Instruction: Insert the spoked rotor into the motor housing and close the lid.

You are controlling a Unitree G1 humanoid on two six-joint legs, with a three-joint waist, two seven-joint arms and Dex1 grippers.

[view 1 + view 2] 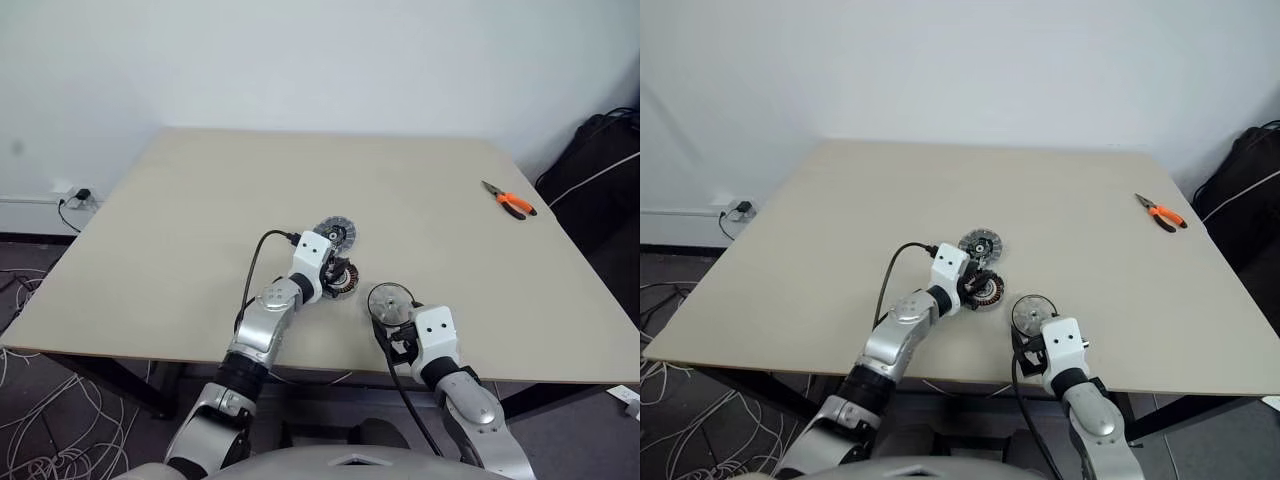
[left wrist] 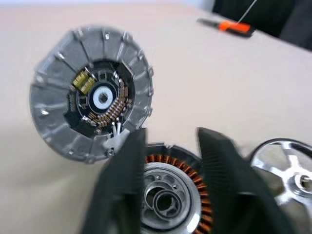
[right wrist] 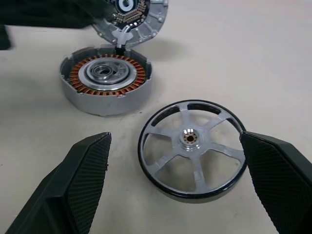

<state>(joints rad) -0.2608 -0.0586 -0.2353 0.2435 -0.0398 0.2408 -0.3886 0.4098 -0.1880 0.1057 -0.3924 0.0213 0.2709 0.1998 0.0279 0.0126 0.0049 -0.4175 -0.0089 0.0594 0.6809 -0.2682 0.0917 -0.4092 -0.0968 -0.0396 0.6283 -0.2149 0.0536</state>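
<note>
- Rotor (image 3: 191, 148) lies flat on the table (image 1: 200, 200), hub up, its axle line pointing straight up and its pale spokes fanning out from the small centre; a dark band runs round its rim.
- Seen from the head, the rotor sits near the table's front edge, at about four o'clock from the housing (image 3: 106, 84) and close beside it without touching.
- Housing rests flat with its open face up, so the ring of copper coils and the silver bearing in the middle show; its axis also points up.
- Lid (image 2: 91, 95) lies at about twelve o'clock from the housing, its edge right against the housing's far rim, ribbed face and dark centre turned up.
- Left gripper (image 2: 168, 161) hangs over the housing, its two black fingers (image 2: 124, 180) apart and straddling the coil ring; nothing is held between them, and I cannot tell whether they touch the housing.
- Right gripper (image 3: 175, 185) stands wide open at the rotor's near side, one finger on each flank of the wheel, not closed on it.
- Orange-handled pliers (image 1: 510, 202) lie well apart, at about two o'clock toward the table's far right edge.
</note>
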